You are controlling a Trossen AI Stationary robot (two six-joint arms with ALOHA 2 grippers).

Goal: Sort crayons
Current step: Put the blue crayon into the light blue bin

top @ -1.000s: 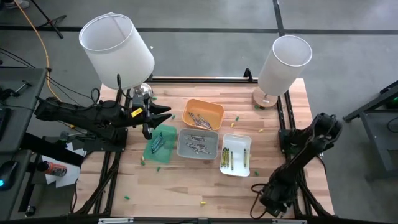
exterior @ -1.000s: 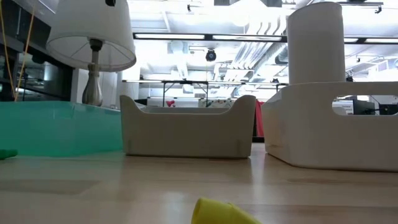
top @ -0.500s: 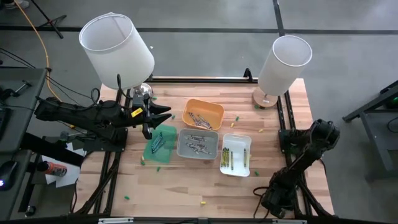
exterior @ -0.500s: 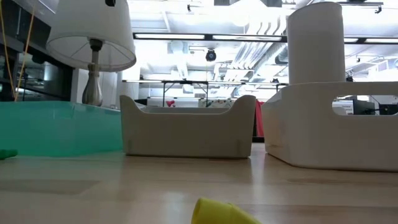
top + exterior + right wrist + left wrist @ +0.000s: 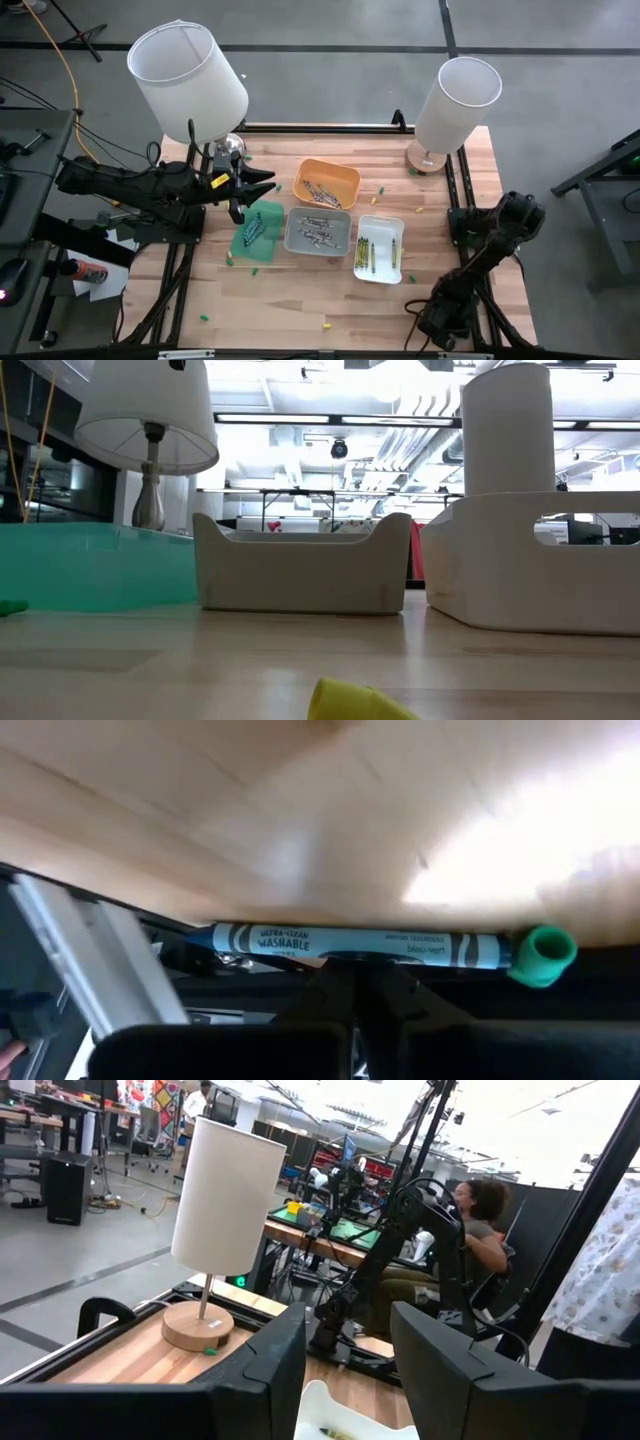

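Observation:
Crayons lie sorted in four trays at mid-table: grey ones in the orange tray (image 5: 328, 184) and the grey tray (image 5: 318, 231), blue ones in the green tray (image 5: 256, 232), dark and yellow ones in the white tray (image 5: 379, 248). Small loose plastic pieces lie around them, such as a green one (image 5: 380, 188) and a yellow one (image 5: 325, 325), which shows close up in the low view (image 5: 350, 702). My left gripper (image 5: 252, 196) hovers open over the green tray's far left corner, with nothing between its fingers (image 5: 348, 1380). My right gripper (image 5: 436, 322) is shut, down at the table top near its near right corner. My right gripper (image 5: 365, 982) has its shut fingertips right below a blue crayon with a loose green piece by its end, which lies across them at the edge of the wooden table top. I cannot tell whether they touch it.
Two white-shaded lamps stand at the back, one far left (image 5: 190, 80) and one far right (image 5: 452, 105). A person sits beyond the table (image 5: 480, 1220). Bare wood lies along the near edge (image 5: 280, 310).
My right arm has folded down a little toward the table's near edge, beside the right edge. The left arm, the trays and the crayons have stayed where they were.

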